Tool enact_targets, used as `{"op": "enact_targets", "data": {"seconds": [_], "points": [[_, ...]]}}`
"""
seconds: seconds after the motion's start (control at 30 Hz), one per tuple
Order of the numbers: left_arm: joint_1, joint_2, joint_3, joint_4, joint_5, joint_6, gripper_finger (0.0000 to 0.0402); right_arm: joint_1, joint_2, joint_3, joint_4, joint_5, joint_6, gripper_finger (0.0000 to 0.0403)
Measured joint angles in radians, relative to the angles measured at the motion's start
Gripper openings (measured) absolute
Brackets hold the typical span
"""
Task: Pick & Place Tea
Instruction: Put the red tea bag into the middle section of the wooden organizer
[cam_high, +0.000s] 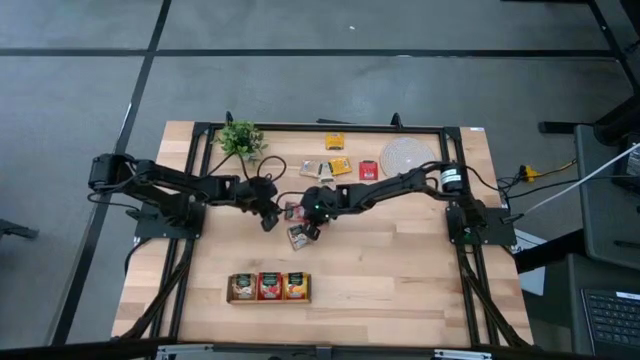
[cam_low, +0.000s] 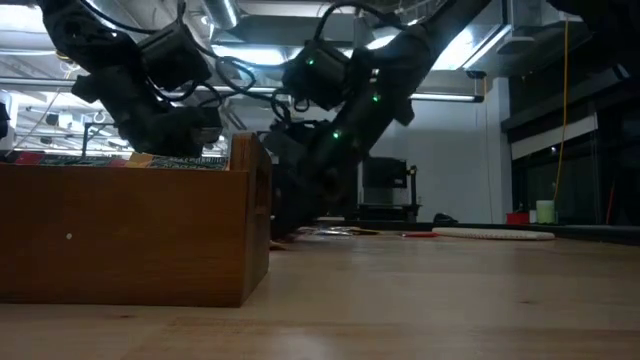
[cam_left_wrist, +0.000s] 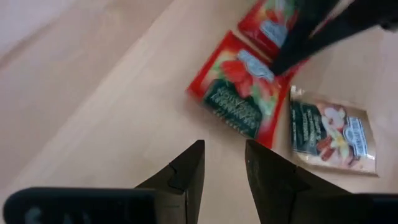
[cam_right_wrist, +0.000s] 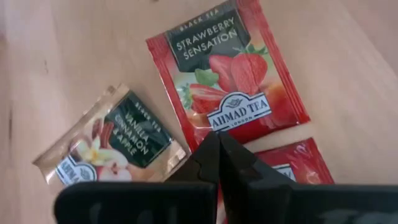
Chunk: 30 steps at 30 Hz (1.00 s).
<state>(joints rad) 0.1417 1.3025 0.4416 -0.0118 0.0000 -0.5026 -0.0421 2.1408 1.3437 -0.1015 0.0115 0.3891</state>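
Three tea sachets are at the table's middle. They are a red strawberry sachet (cam_right_wrist: 230, 68), a second red sachet (cam_right_wrist: 292, 165) and a pale vanilla sachet (cam_right_wrist: 112, 146). My right gripper (cam_right_wrist: 217, 140) is shut and points down where the two red sachets meet, and its own fingers partly hide the second one. My left gripper (cam_left_wrist: 224, 158) is open by a narrow gap. It hovers over bare wood just left of the red sachet (cam_left_wrist: 239, 93). Several more sachets (cam_high: 340, 166) lie near the far edge. My right gripper has its shut fingertips (cam_right_wrist: 214, 135) at the strawberry sachet's lower edge (cam_right_wrist: 205, 127), coming from above at a slant. Its own fingers cover the spot, but they hold the strawberry sachet just above the table. The other two sachets lie flat on the table.
The long wooden tray (cam_high: 268, 287) stands near the table's near edge, with sachets in each of its three compartments. A round woven mat (cam_high: 405, 155) and a small green plant (cam_high: 240, 138) sit at the far side. Bare wood lies right of the tray.
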Motion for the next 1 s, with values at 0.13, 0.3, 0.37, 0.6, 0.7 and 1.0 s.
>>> {"op": "enact_targets", "data": {"seconds": [0.13,0.3,0.37,0.6,0.7,1.0], "points": [[0.0,0.0,0.0,0.009,0.012,0.0,0.0111,-0.009,0.026,0.006,0.009,-0.047,-0.001,0.0004],[0.024,0.0,0.0,0.033,0.008,-0.011,0.0111,-0.009,0.047,0.006,0.009,-0.048,-0.002,0.0005],[0.04,0.0,0.0,0.04,-0.005,-0.042,0.0111,-0.009,0.048,0.006,0.009,-0.047,-0.005,0.0005],[0.107,0.0,0.0,-0.042,0.029,-0.108,0.012,-0.009,0.051,0.003,0.022,-0.048,-0.032,0.0005],[0.11,0.011,0.0,-0.031,0.05,-0.144,0.0131,-0.009,0.052,0.002,0.038,-0.05,-0.052,0.0005],[0.109,0.135,0.001,0.094,0.152,-0.22,0.0179,-0.008,0.054,0.0,0.063,-0.051,-0.061,0.0005]]}}
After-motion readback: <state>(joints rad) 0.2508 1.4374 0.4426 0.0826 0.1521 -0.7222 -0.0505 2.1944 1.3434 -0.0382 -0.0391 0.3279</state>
